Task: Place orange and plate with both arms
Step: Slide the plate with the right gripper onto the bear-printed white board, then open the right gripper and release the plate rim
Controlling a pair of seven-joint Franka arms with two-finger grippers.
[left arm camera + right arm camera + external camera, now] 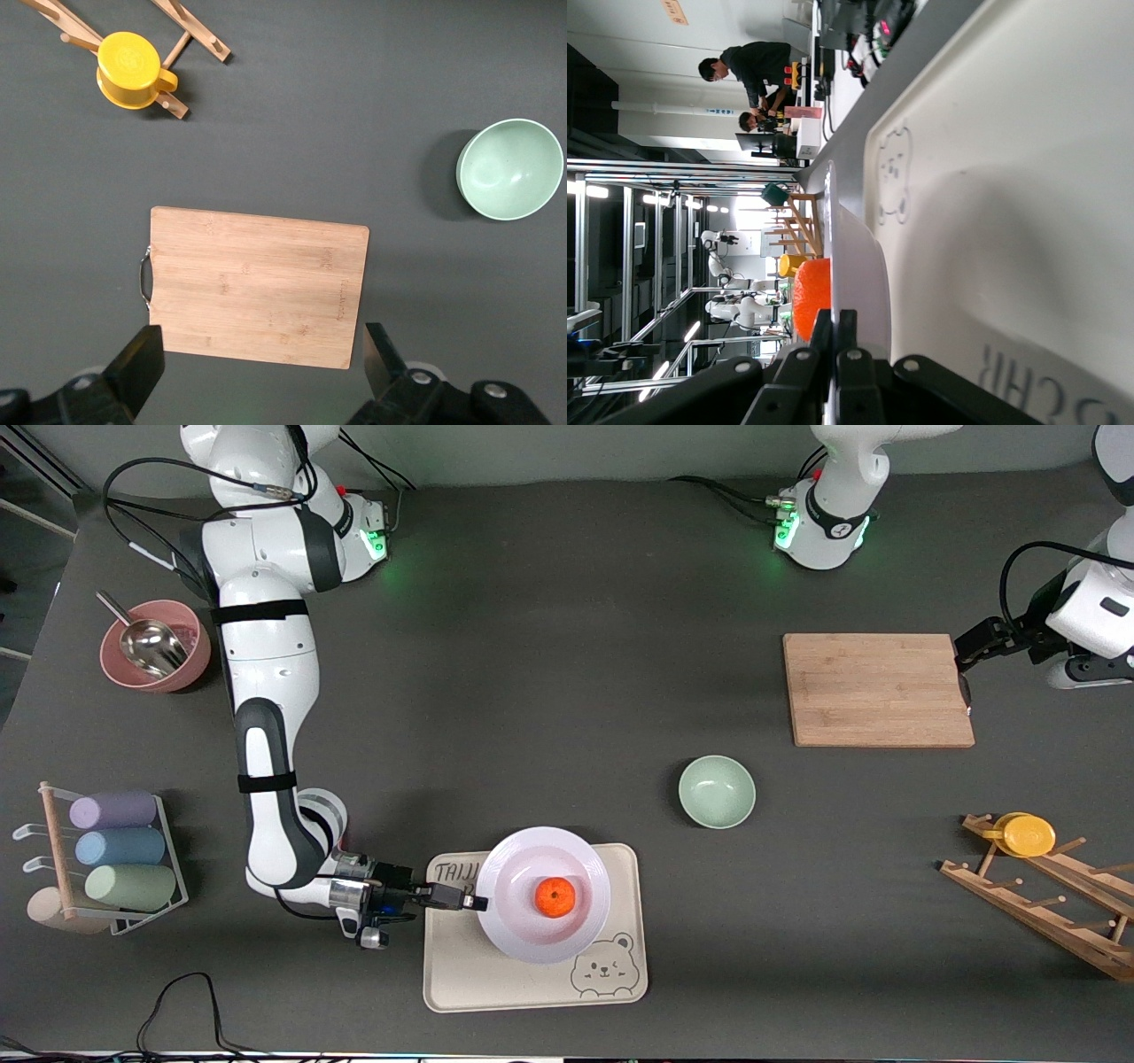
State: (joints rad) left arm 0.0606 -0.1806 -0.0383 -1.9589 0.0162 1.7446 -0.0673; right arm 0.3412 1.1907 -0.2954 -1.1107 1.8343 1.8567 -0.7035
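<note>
Plate [530, 921] rim pinched by right gripper [478, 903] over tray [496, 979]; left gripper [257, 363] spread above board [257, 285].

Robotics lab: two table-mounted arms [266, 691], metal framing [620, 177], other robots [722, 252], people at desks [749, 71].

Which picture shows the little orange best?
The front view: the orange shows whole, sitting in the middle of the plate on the bear tray. The right wrist view only catches it edge-on, peeking over the plate's rim the right gripper pinches. The left wrist view misses it.
</note>
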